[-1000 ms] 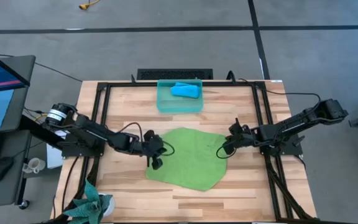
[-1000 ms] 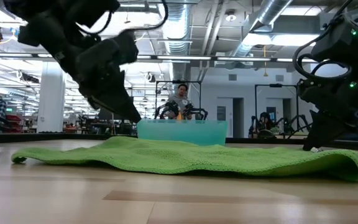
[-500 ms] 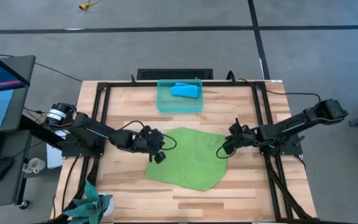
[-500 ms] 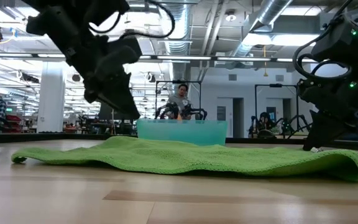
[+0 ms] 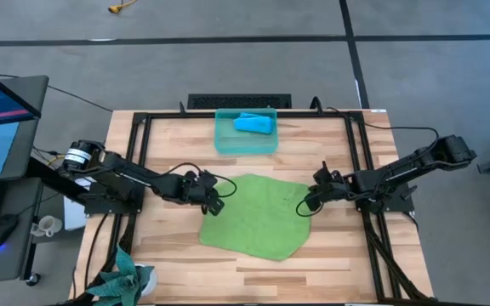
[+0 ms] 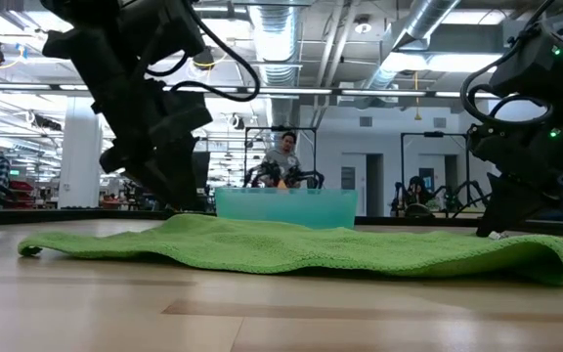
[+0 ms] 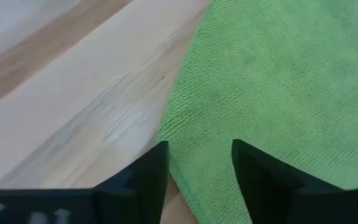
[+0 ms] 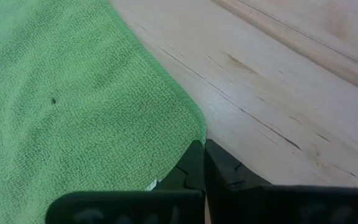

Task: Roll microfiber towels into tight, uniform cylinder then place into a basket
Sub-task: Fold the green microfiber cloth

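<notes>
High view: right pincer [image 5: 301, 209] (closed) pinches green towel [image 5: 258, 217] edge.

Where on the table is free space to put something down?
Bare wood lies in front of the green towel, and between the basket and the towel. Crowded: the towel's side edges, where the left gripper and right gripper work.

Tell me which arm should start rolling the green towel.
Right, probably. The right hand is already shut on the green towel at its edge, so it can lift and fold it over. The left hand is open, hovering at the opposite edge, holding nothing.
</notes>
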